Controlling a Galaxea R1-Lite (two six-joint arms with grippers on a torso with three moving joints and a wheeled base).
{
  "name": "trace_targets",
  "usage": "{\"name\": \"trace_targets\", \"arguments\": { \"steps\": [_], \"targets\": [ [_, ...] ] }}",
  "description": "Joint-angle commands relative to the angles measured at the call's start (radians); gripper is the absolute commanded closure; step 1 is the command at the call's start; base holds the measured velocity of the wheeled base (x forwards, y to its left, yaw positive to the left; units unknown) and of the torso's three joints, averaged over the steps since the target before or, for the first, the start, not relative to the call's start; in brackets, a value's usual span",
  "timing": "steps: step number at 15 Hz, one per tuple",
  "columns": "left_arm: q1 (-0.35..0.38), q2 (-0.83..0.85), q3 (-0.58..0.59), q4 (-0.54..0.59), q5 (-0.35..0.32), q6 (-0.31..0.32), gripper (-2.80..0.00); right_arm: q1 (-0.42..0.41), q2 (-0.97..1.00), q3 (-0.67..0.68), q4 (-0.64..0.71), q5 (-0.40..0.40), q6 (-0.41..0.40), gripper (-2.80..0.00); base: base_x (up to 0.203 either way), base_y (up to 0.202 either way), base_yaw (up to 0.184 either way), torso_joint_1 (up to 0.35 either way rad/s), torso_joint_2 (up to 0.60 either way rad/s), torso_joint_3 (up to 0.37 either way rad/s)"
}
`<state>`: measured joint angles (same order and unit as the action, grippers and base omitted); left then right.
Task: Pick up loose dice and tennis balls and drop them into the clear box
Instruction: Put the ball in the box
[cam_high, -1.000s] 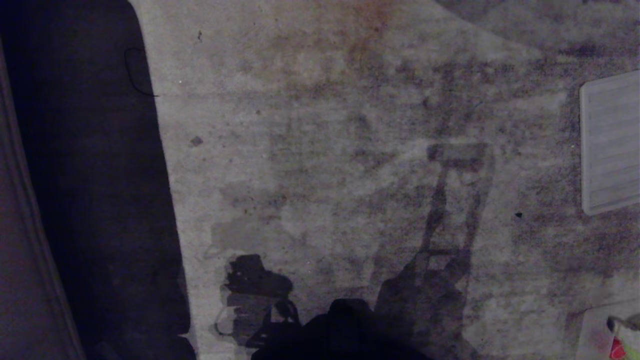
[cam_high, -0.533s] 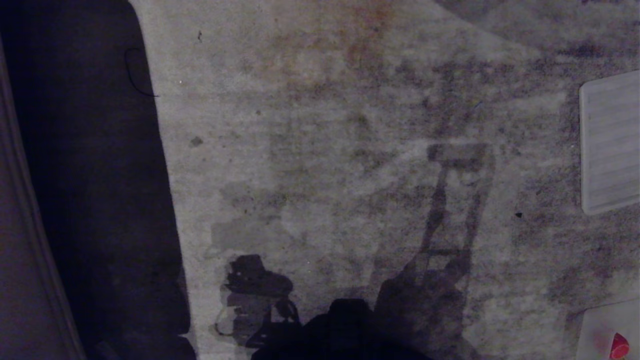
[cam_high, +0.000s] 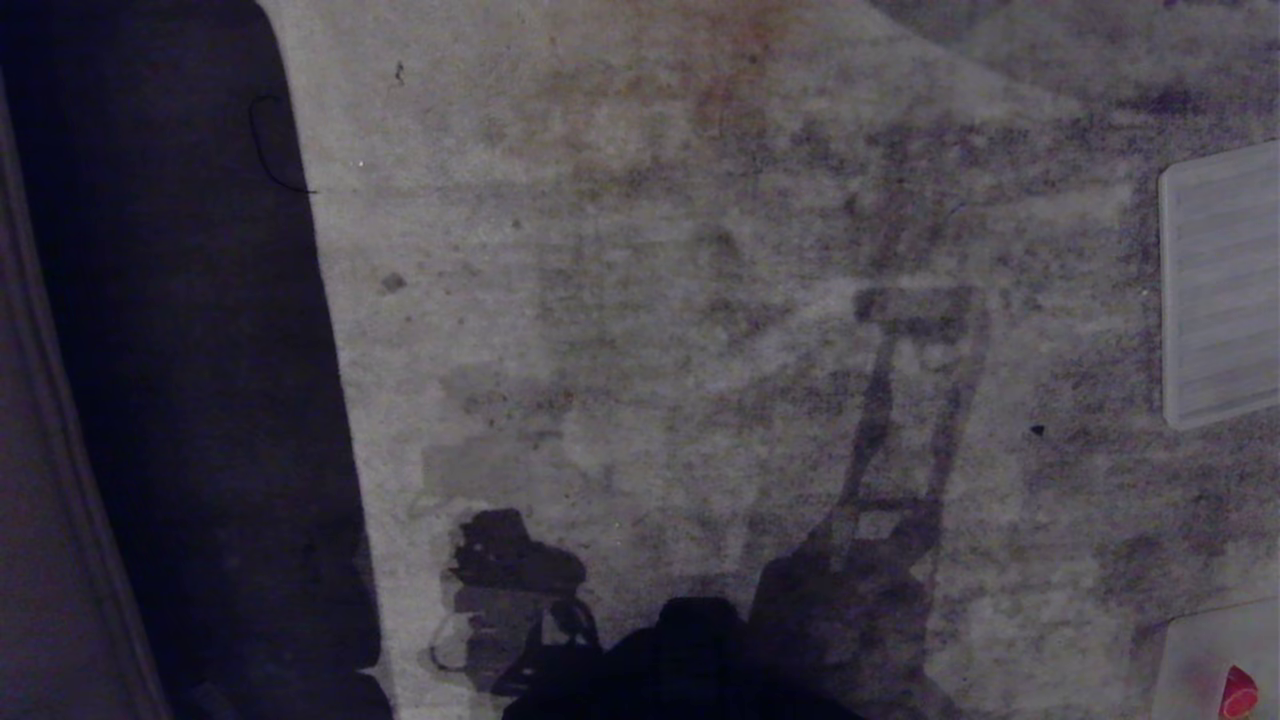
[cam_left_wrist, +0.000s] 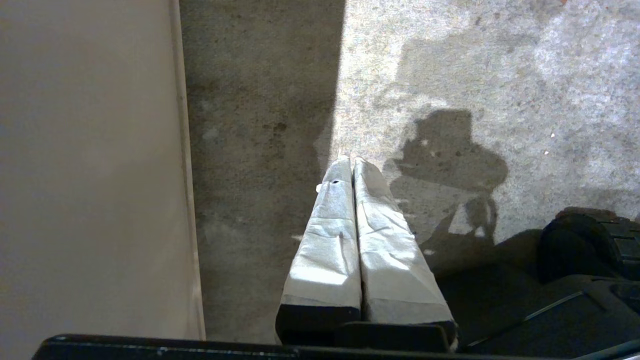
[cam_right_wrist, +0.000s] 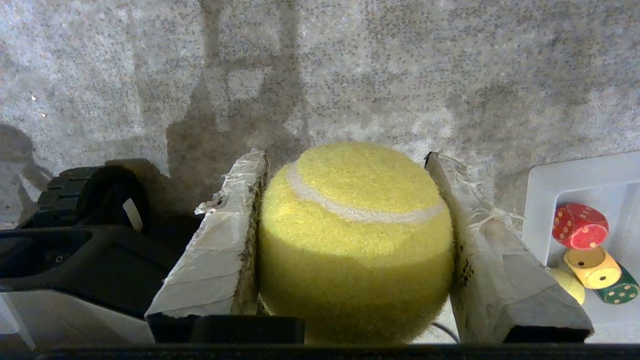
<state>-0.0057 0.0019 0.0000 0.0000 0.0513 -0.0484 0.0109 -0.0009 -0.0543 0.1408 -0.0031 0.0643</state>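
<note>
Stained grey concrete floor (cam_high: 640, 250) fills my head view; my clear plastic box (cam_high: 1190, 650) shows bottom right. Left gripper (cam_left_wrist: 350, 162): pads pressed together, empty. Right gripper (cam_right_wrist: 345, 160) clamps a fuzzy yellow-green tennis ball (cam_right_wrist: 355, 235), with the box just beside it.

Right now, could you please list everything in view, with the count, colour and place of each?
tennis ball: one, yellow-green, clamped in the right gripper; part of another shows in the clear box.
dice: three, red, yellow, dark green, in the clear box.
clear box: one, translucent, on the floor beside the right gripper.
lid panel: one, ribbed white, floor at right.
floor: grey, stained.
wall: beige, at left.
left gripper: taped fingers together, empty.
right gripper: holds the ball.
</note>
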Motion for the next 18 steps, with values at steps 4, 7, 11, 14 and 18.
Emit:
{"name": "trace_targets", "arguments": {
  "steps": [4,7,11,14,18],
  "targets": [
    [0.0,0.0,0.002,0.002,-0.004,0.021,0.0,0.0,0.001,0.001,0.003,0.0,0.0,0.0,0.0,0.0,0.0,0.0,0.0,0.0],
    [0.0,0.0,0.002,0.002,-0.004,0.024,0.0,0.0,0.001,0.001,0.002,0.0,0.0,0.0,0.0,0.0,0.0,0.0,0.0,0.0],
    [0.0,0.0,0.002,0.002,-0.004,0.024,0.0,0.0,0.001,0.001,0.002,0.0,0.0,0.0,0.0,0.0,0.0,0.0,0.0,0.0],
    [0.0,0.0,0.002,0.002,-0.004,0.022,0.0,0.0,0.001,0.001,0.002,0.0,0.0,0.0,0.0,0.0,0.0,0.002,0.0,0.116],
    [0.0,0.0,0.002,0.002,-0.004,0.024,0.0,0.0,0.001,0.001,0.002,0.0,0.0,0.0,0.0,0.0,0.0,0.001,0.0,0.199]
  ]
}}
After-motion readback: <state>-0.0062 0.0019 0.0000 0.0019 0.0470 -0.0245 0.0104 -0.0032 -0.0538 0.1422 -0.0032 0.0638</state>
